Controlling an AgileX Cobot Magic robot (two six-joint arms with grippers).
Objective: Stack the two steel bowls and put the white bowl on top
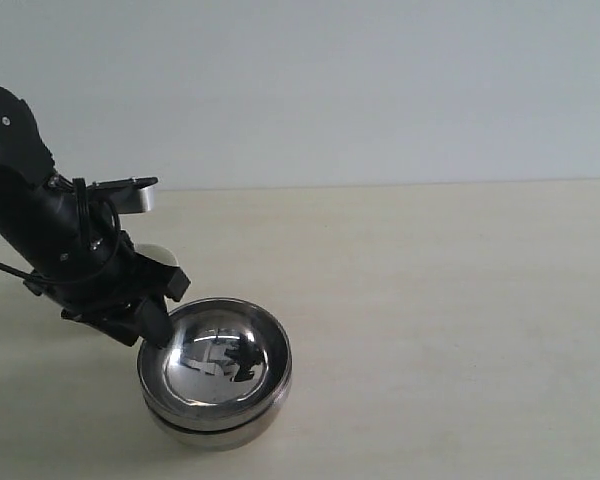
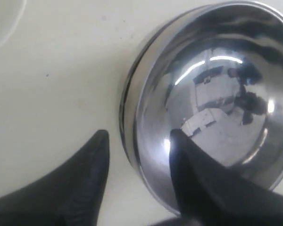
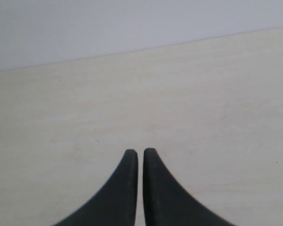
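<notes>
Stack check for you: the upper steel bowl [image 1: 220, 350] sat nested upright in the lower steel bowl [image 1: 215, 432]; a dark seam showed between the two rims; the stack rested on the pale table [image 1: 460, 300].

Left gripper [image 1: 158, 335] was at the stack's rim, on the side facing the left arm [image 1: 40, 220]. In the left wrist view you had the left gripper [image 2: 139, 136] with fingers partly open; one finger [image 2: 186, 165] reached inside the upper steel bowl [image 2: 217, 94]; the other finger [image 2: 92, 165] hung outside the stack, over the table; the rim ran between them. Neither pad was seen pressing on the rim; nothing was gripped.

White bowl [image 1: 158, 255] stood on the table near the stack, on the far side of the left gripper, apart from the steel; the arm hid most of it. The left wrist view gave only an arc of the white bowl [image 2: 0, 19].

Right gripper [image 3: 140, 157]: fingers drawn nearly together; only a thin slit between them; nothing in it; bare table below. Its place relative to the stack you could not tell.
</notes>
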